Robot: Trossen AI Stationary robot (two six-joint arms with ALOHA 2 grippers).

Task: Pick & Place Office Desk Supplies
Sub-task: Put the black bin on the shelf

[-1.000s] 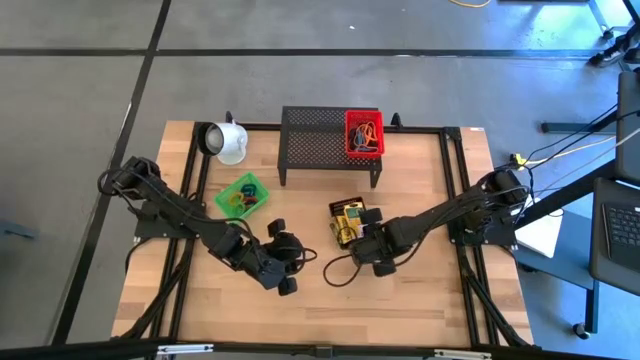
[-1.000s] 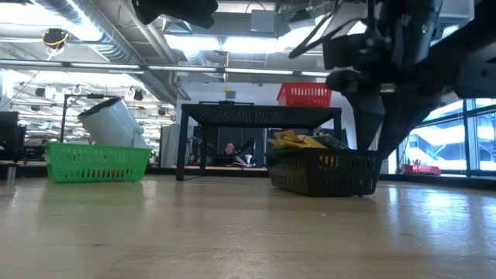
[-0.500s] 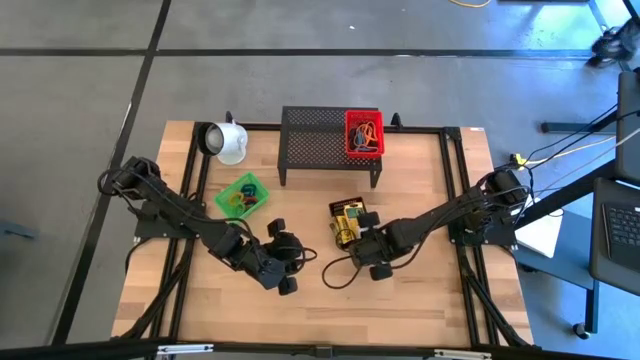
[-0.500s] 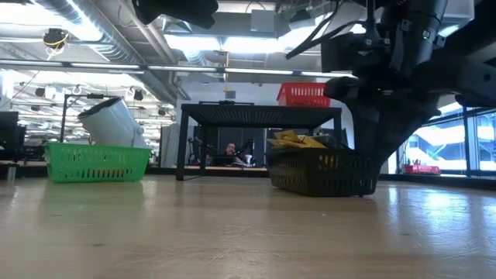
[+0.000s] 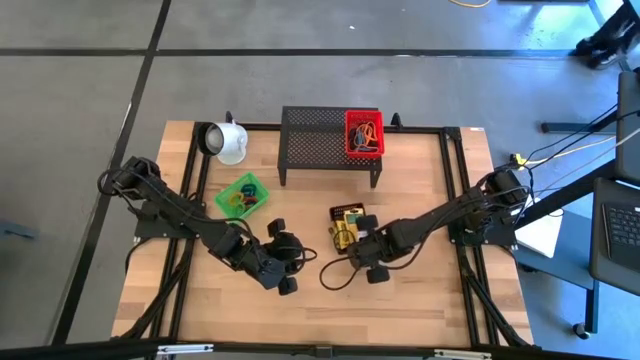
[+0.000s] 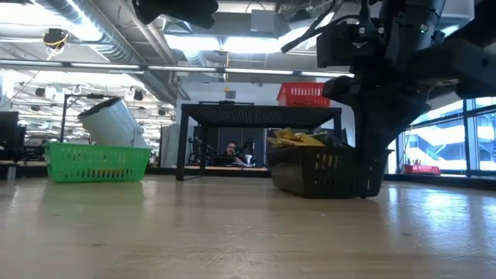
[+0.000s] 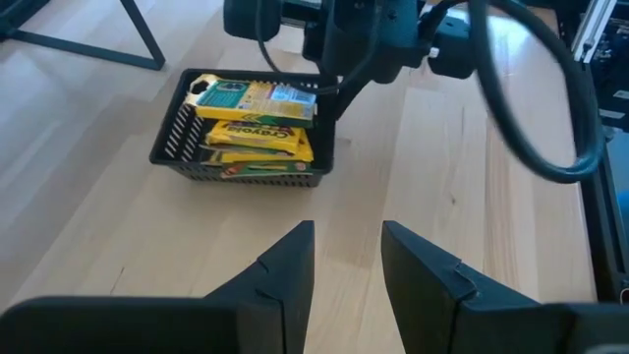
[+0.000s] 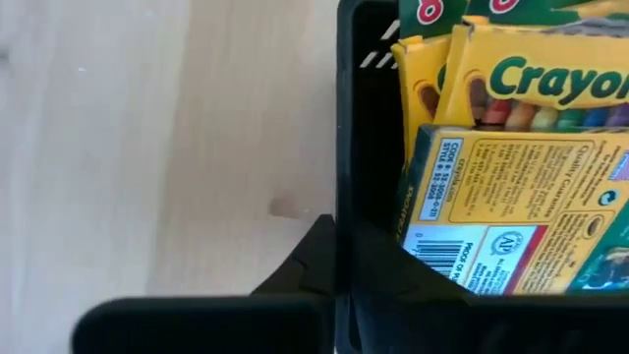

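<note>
Two black jointed arms (image 5: 180,213) trailing looped cables.

A black slotted plastic basket (image 5: 346,226) holding flat yellow crayon boxes (image 7: 257,116) sits just ahead of the right gripper (image 5: 352,243), its rim between the fingers, while the left gripper (image 5: 287,266) hangs over bare table well aside.

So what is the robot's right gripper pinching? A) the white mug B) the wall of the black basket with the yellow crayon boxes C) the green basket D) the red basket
B: the right gripper is shut on the black basket wall, beside the yellow crayon boxes stacked inside.
</note>
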